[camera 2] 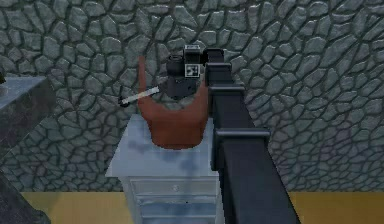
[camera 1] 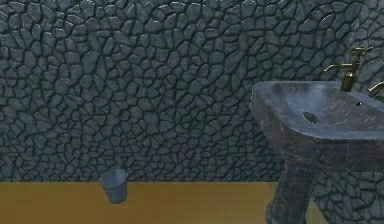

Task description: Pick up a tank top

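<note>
A reddish-brown garment (camera 2: 178, 122), shaped like a tank top with one strap rising at its left, is on the top of a pale drawer cabinet (camera 2: 165, 175) against the stone wall. My arm (camera 2: 240, 140) reaches out from the bottom edge along the cabinet's right side. At its far end are the two white marker squares, and left of them the gripper (camera 2: 128, 99), whose dark body sits just above the garment. A thin finger (camera 2: 143, 95) points left past the strap. I cannot tell whether the gripper holds anything.
A dark stone pedestal sink (camera 1: 330, 120) with a brass tap (camera 1: 352, 68) stands at the forward view's right. A small blue-grey bin (camera 1: 114, 184) sits on the yellow floor by the cobbled wall. A grey slab (camera 2: 22, 100) juts in at the arm side view's left.
</note>
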